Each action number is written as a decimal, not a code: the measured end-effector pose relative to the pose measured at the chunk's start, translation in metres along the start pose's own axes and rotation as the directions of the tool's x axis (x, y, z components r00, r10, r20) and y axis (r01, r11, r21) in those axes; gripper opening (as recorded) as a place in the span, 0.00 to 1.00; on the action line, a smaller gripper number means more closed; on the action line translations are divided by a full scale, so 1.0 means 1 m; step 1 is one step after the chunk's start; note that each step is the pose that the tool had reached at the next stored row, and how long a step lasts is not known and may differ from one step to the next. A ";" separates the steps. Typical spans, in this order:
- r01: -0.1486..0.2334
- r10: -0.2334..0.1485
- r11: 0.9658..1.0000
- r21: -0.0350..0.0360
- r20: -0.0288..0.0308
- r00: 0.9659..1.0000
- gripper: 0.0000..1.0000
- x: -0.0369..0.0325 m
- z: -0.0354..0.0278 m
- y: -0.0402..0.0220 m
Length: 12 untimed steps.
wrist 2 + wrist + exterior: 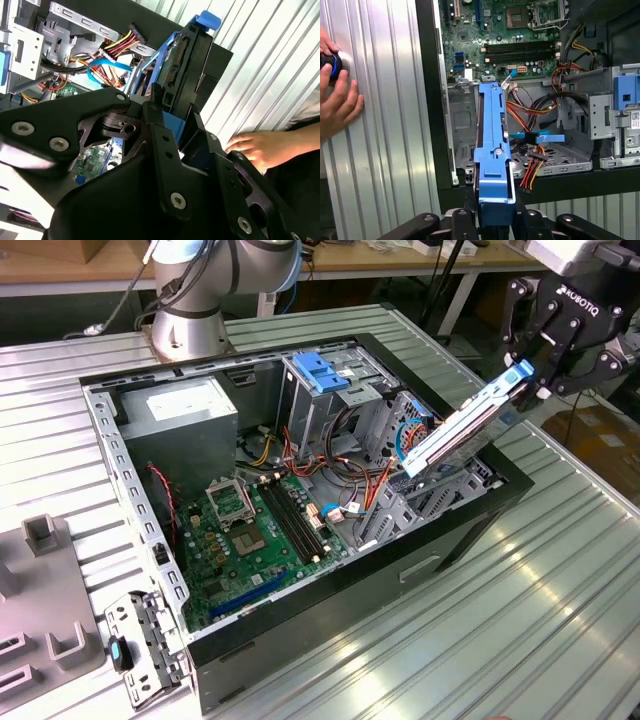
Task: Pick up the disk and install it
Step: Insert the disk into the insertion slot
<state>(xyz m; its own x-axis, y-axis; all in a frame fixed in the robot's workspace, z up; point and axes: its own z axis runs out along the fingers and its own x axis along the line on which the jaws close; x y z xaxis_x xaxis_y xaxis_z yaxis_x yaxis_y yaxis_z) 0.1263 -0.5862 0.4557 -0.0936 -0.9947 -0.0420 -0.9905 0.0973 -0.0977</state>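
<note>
Your exterior view looks down on the open case [320,625] from high and well back. Both wrist views sit close behind the hand [492,217], sharing the disk [492,150] and the case's inside.

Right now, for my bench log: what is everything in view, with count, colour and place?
disk: one, silver-grey with blue rails, tilted over the case's side at the exterior view's right
computer case: one, black, open on the table
motherboard: one, green, on the case floor
power supply: one, grey, inside the case at the exterior view's left
latch plate: one, light blue, on the drive cage
table: one, silver, ribbed
hands: two, a person's, on the table
arm base: one, grey, behind the case
gripper: one, black, shut on the disk's upper end
</note>
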 end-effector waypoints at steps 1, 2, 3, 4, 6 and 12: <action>0.001 -0.001 1.000 0.018 0.002 1.000 0.37 0.0006 -0.0005 0.0056; 0.001 -0.001 1.000 0.030 0.003 1.000 0.37 0.0010 -0.0010 0.0101; 0.002 -0.002 0.999 0.047 0.005 1.000 0.37 0.0014 -0.0014 0.0144; 0.002 -0.002 0.998 0.060 0.006 1.000 0.37 0.0016 -0.0017 0.0169; 0.002 -0.003 0.997 0.078 0.008 1.000 0.37 0.0019 -0.0020 0.0193; 0.003 -0.004 0.995 0.103 0.010 1.000 0.37 0.0029 -0.0031 0.0295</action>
<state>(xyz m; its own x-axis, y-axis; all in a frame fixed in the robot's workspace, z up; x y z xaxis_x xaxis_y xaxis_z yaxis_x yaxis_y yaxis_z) 0.0965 -0.5863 0.4558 -0.0884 -0.9947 -0.0517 -0.9750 0.0970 -0.1998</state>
